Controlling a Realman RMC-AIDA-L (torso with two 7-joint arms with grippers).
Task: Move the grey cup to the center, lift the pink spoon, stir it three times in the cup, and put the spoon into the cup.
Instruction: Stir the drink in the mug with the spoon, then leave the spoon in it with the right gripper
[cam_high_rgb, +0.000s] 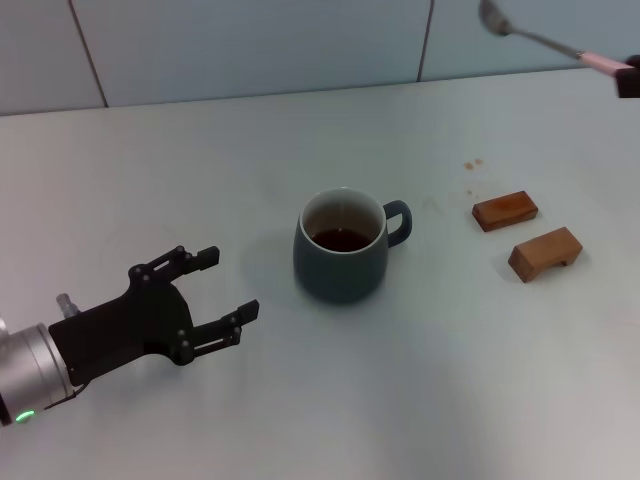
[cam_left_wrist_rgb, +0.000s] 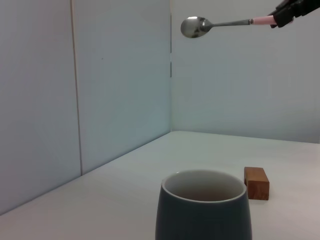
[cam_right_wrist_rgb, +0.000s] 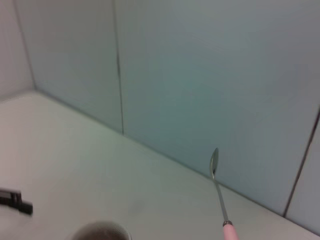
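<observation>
Holding the pink spoon (cam_high_rgb: 545, 40) high in the air with my right gripper (cam_high_rgb: 628, 76), way up at the far right, well above the bench (cam_high_rgb: 200, 160). Only a dark corner of that gripper shows in the head view, clamped on the pink end of the handle, and the metal bowl points out toward my left. From my left wrist the spoon (cam_left_wrist_rgb: 220, 24) hangs nearly level against the wall, bowl leading, my right gripper (cam_left_wrist_rgb: 290, 12) pinching the handle tip. From my right wrist the spoon (cam_right_wrist_rgb: 218, 190) runs away from the camera, bowl farthest out.

The grey cup (cam_high_rgb: 342, 247) stands upright near the middle of the bench, handle turned to my right, dark liquid low inside. The same cup (cam_left_wrist_rgb: 204, 207) sits close in front of my left wrist camera.

My left gripper (cam_high_rgb: 215, 290) hovers low over the bench to the cup's left, fingers spread wide, gripping nothing, a clear gap between it and the cup.

Two brown wooden blocks (cam_high_rgb: 528, 232) lie to the cup's right, near each other but apart.
</observation>
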